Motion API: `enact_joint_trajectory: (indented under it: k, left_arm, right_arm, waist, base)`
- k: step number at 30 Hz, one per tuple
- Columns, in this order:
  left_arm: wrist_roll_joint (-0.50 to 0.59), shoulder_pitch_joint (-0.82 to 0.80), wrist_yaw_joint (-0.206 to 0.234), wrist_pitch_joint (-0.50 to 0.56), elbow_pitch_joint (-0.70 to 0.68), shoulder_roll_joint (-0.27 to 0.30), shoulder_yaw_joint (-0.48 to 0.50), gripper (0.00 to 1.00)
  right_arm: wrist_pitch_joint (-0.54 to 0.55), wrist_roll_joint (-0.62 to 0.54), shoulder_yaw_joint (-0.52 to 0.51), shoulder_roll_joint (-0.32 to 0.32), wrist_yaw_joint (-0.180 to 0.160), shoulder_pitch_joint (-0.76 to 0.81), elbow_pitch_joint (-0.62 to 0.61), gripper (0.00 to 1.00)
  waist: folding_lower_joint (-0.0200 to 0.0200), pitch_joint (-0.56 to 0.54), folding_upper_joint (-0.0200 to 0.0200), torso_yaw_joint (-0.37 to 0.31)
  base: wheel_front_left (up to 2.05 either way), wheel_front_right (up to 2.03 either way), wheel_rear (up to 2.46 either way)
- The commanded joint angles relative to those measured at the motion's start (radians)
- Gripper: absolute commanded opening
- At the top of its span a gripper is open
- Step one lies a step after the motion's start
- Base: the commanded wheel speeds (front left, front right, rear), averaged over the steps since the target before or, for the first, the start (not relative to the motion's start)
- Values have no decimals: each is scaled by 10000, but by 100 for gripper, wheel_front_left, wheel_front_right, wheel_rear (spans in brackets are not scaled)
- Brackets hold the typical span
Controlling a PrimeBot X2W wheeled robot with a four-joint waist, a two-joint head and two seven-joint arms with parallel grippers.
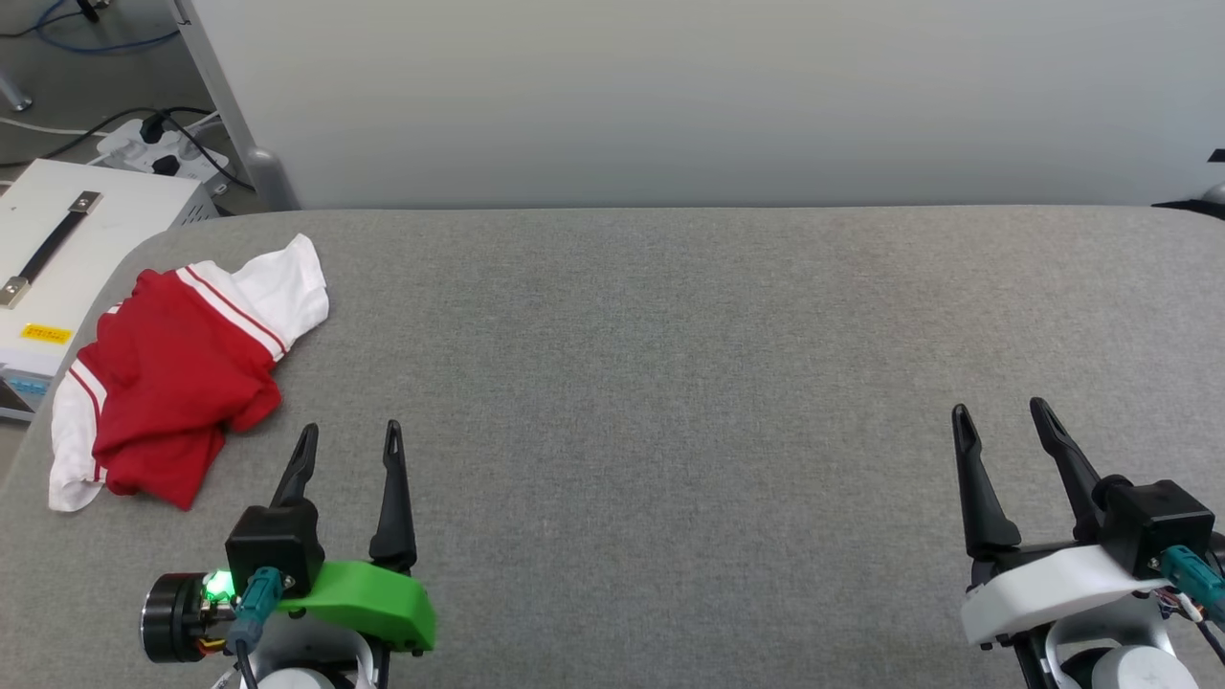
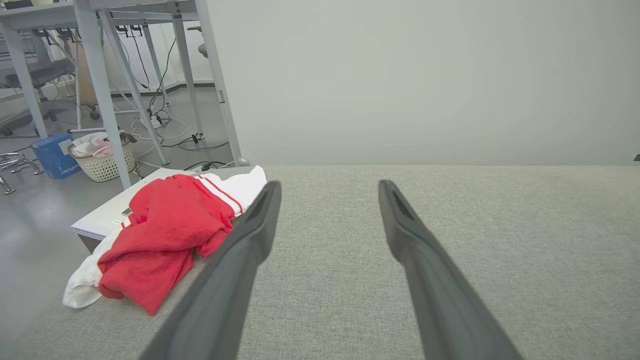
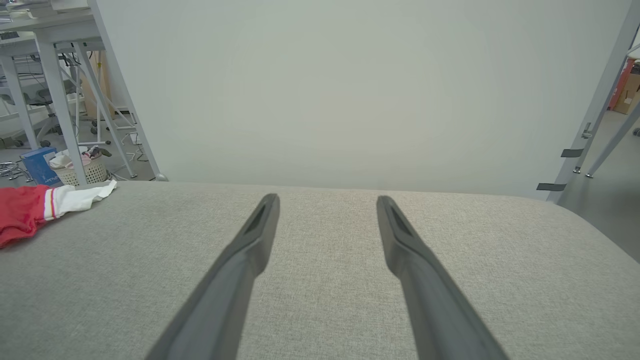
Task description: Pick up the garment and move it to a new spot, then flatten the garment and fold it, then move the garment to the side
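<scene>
The garment, a red shirt with white sleeves and red-and-white striped trim, lies crumpled at the far left edge of the grey table. Its front print is hidden in the folds. My left gripper stands open at the lower left, just right of and nearer than the garment, holding nothing. In the left wrist view the garment lies left of the open fingers. My right gripper is open at the lower right, far from the garment. The right wrist view catches the garment at its left edge.
A white box with a black handle stands beside the table's left end. A power strip with cables lies on the floor behind it. A pale wall runs along the table's far edge. Desk legs and a laundry basket are further left.
</scene>
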Motion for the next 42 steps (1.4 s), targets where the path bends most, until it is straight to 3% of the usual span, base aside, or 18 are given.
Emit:
enact_joint_trajectory:
  k: [1, 42]
  left_arm:
    - [-70, -70, 82, -100, -20, -24, -22, 100]
    - [-231, 120, 250, -971, 290, -41, -173, 100]
  right_arm:
    - [-136, 122, 20, -9, -4, 133, -49, 100]
    - [-996, 517, 87, -12, -8, 517, -280, 100]
  waist:
    - [0, -3, 0, 6]
    - [0, 10, 0, 177]
  base:
    - [0, 0, 0]
    - [0, 0, 0]
